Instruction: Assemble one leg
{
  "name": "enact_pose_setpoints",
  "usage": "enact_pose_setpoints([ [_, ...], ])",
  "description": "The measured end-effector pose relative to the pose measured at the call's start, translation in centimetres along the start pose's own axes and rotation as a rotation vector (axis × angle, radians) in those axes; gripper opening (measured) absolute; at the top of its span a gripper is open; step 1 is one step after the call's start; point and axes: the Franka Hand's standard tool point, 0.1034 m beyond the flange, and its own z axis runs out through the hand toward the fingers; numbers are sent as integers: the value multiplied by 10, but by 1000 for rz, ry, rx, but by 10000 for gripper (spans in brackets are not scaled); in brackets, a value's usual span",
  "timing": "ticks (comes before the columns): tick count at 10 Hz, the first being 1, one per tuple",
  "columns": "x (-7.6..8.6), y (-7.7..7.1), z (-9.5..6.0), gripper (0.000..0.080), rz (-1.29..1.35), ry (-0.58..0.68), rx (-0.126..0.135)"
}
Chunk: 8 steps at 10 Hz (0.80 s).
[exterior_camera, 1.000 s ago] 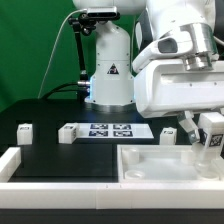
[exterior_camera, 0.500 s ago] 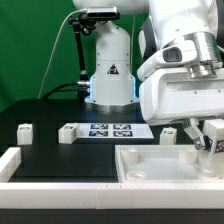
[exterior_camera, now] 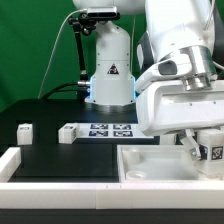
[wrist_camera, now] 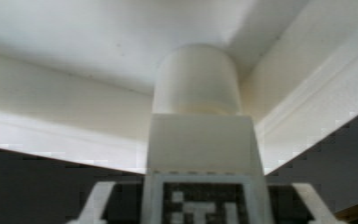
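Observation:
My gripper point(exterior_camera: 208, 150) is shut on a leg point(exterior_camera: 212, 152), a small white block with a black-and-white tag, and holds it low over the near right corner of the large white tray-like piece point(exterior_camera: 150, 163). In the wrist view the leg point(wrist_camera: 202, 120) stands between my fingertips point(wrist_camera: 114, 200), its rounded end pointing into an inner corner of the tray piece point(wrist_camera: 87, 60). Three more legs stand on the black table, one at the exterior view's left point(exterior_camera: 24, 131) and one on each side of the marker board point(exterior_camera: 67, 133).
The marker board point(exterior_camera: 112, 130) lies on the table behind the tray piece. A white rail point(exterior_camera: 10, 160) borders the table's front and left. The robot's base point(exterior_camera: 108, 70) stands at the back against a green backdrop.
My gripper has moved down with the leg, from above the tray piece's right side to low over its near right corner.

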Motion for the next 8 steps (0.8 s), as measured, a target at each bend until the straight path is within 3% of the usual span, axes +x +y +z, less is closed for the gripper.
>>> enact_pose_setpoints([
  [2, 0, 0, 0, 287, 0, -8, 3],
  [4, -1, -1, 1, 530, 0, -12, 4],
  [5, -1, -1, 1, 612, 0, -12, 4],
  [8, -2, -1, 1, 648, 0, -12, 4],
])
